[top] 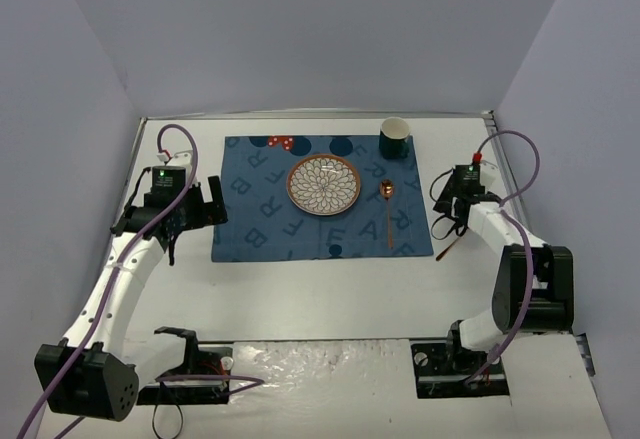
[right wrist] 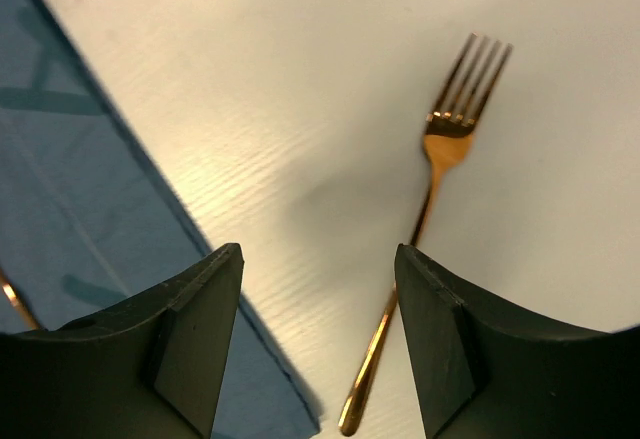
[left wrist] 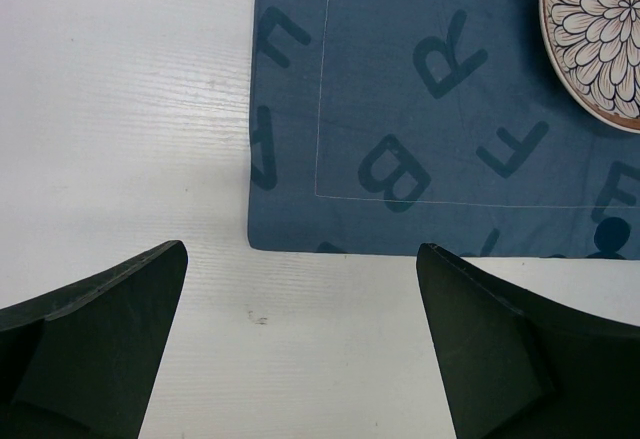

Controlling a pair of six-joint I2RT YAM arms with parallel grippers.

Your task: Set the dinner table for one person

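**Listener:** What is the table like, and where is it?

**Robot:** The table is a large flat rectangle, matte white with a faint grain. It spreads from my two bases to the far wall and carries everything else. On its middle lies a dark blue cloth placemat, rectangular, printed with darker letters, with a thin pale stitch line inside its hem.

**Listener:** And on the placemat?

**Robot:** A round plate with a white petal pattern and a brown rim sits at the centre. At the far right corner stands a dark green cup, pale inside. A shiny copper-coloured spoon lies right of the plate, bowl away from me. A matching four-tined fork lies slantwise on bare table just beside the mat's right edge (off the cloth).

**Listener:** How are your arms posed?

**Robot:** My left arm reaches forward along the left side. My left gripper hangs high over bare table at the mat's left edge, its black wedge-shaped fingers spread wide with nothing between them. My right arm bends inward. My right gripper points down over the fork, fingers parted and holding nothing, with the handle lying flat below near the right-hand finger.

**Listener:** The count?

**Robot:** One placemat, one plate, one cup, one spoon, one fork, two arms.
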